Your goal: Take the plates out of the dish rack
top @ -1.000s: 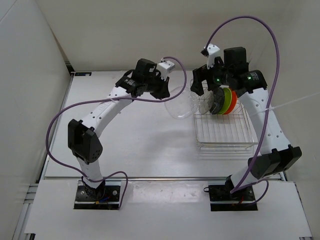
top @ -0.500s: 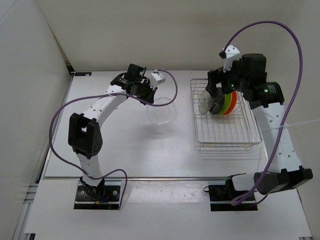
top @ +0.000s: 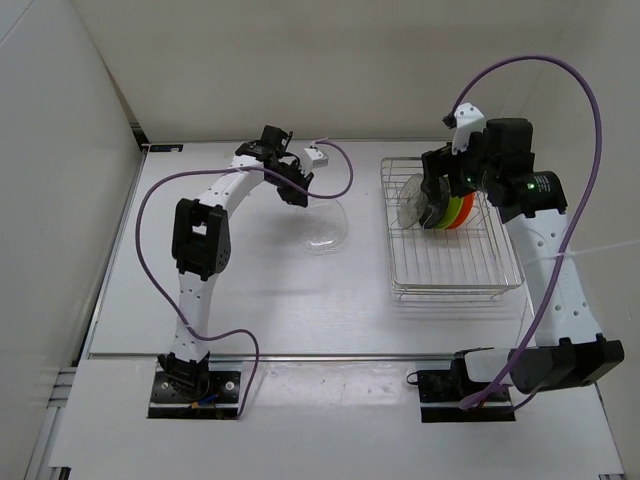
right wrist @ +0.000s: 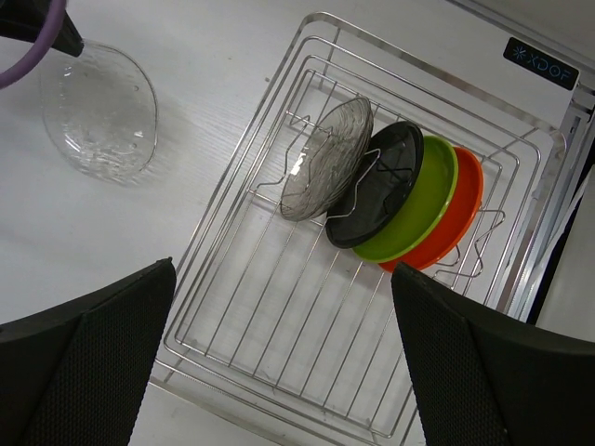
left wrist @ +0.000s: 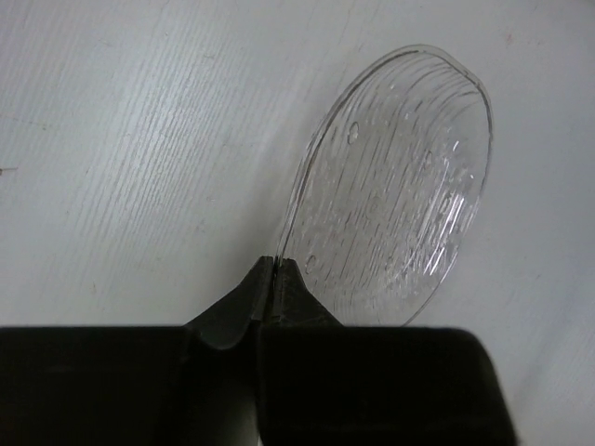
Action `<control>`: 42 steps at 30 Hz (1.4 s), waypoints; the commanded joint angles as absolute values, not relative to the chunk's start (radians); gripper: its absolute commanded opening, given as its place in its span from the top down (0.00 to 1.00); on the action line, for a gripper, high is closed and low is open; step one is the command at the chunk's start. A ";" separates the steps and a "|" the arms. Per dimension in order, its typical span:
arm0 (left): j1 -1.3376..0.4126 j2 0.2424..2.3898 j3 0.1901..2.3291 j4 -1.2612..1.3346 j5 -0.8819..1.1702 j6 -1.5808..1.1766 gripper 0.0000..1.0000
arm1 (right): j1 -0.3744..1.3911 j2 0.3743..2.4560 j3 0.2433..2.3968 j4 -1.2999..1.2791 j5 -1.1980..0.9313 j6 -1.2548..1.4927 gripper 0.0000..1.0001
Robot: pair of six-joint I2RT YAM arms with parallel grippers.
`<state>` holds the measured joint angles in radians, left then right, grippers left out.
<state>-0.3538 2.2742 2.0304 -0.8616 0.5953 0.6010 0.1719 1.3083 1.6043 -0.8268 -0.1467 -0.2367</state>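
My left gripper (top: 300, 192) is shut on the rim of a clear plate (top: 325, 228), held tilted low over the table, left of the dish rack (top: 450, 290). In the left wrist view the jaws (left wrist: 272, 265) pinch the plate's edge (left wrist: 390, 186). I cannot tell if its far edge touches the table. In the rack (right wrist: 307, 28) a second clear plate (right wrist: 325, 158), a black plate (right wrist: 381, 181), a lime green plate (right wrist: 418, 209) and an orange plate (right wrist: 465, 204) stand on edge in a row. My right gripper (right wrist: 284, 269) is open and empty, above the rack.
The held clear plate also shows in the right wrist view (right wrist: 100, 113), at upper left. White walls close the table at the left and back. Purple cables loop over both arms. The rack's near half holds no plates.
My left gripper carried the clear plate left, away from the rack, and down toward the table. My right gripper pulled back to the right and now hovers over the rack.
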 commanded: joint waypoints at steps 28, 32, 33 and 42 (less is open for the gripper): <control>-0.362 2.456 2.243 -0.888 0.644 0.684 0.74 | 0.167 1.299 1.493 -0.756 -0.155 -0.250 0.00; -0.373 2.456 2.252 -0.888 0.644 0.684 0.73 | 0.167 1.290 1.474 -0.746 -0.155 -0.250 0.00; -0.373 2.456 2.252 -0.888 0.644 0.684 0.71 | 0.167 1.290 1.474 -0.746 -0.155 -0.250 0.00; -0.373 2.360 2.247 -0.888 0.589 0.643 0.65 | 0.167 1.310 1.456 -0.726 -0.075 -0.218 0.00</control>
<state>-0.3687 2.4687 2.2421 -0.8936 0.6121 0.6640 0.1703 1.3060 1.4631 -0.7742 -0.1169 -0.2314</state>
